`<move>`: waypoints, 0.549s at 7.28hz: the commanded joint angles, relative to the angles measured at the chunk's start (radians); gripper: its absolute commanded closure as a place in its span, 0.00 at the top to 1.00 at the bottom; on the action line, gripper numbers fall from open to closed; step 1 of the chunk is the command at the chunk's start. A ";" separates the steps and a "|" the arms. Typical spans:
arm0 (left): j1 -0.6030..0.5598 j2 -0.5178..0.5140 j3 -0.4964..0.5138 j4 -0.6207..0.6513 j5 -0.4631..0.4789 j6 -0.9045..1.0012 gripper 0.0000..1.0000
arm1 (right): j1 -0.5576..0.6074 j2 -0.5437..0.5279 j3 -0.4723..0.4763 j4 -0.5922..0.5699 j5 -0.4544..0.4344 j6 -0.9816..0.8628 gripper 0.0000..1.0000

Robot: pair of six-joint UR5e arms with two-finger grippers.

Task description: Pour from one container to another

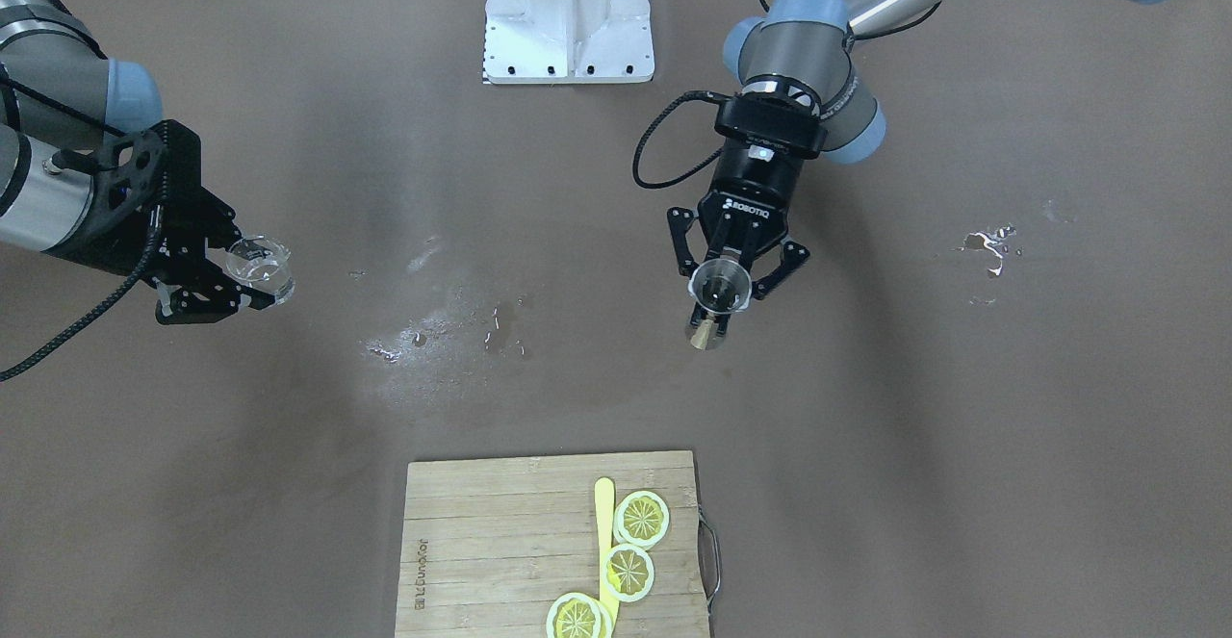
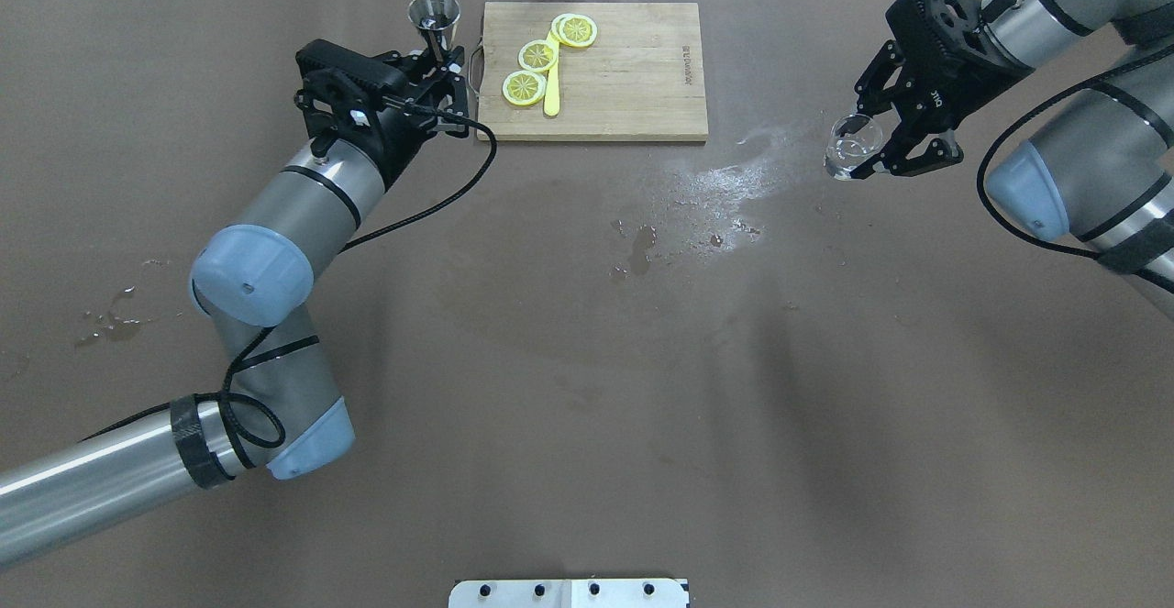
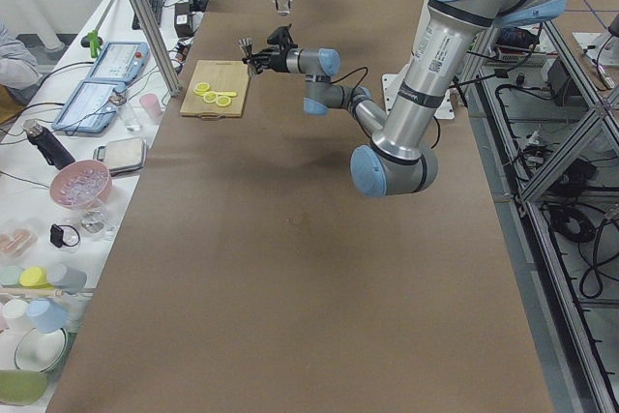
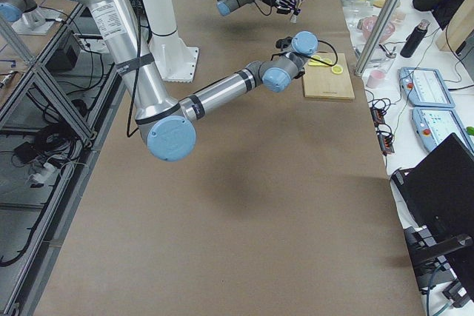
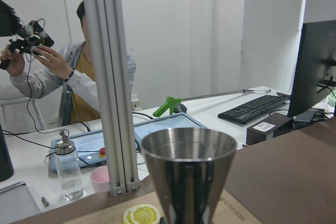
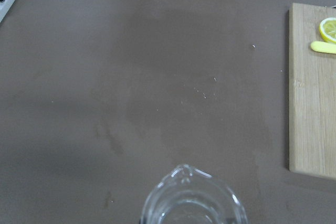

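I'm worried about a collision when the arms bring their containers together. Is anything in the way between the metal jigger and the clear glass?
Nothing visible. Between the metal jigger in the left gripper and the clear glass in the right gripper lie only wet patches; the cutting board sits clear of that line.

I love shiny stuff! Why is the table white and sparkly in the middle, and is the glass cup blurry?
Front-facing view: the wet patch bounces light, so it glares white. Overhead view: same glare beside the cutting board. Right wrist view: the glass cup is see-through and cut off at the bottom edge, not blurry.
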 commanded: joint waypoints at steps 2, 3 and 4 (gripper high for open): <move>-0.070 0.236 -0.143 0.008 -0.109 0.000 0.00 | 0.034 -0.019 -0.168 0.209 0.046 -0.004 0.00; -0.114 0.320 -0.184 0.007 -0.185 0.000 0.00 | 0.042 -0.019 -0.224 0.275 0.061 -0.008 0.00; -0.138 0.371 -0.205 0.002 -0.215 0.000 0.00 | 0.042 -0.016 -0.272 0.324 0.063 -0.011 0.00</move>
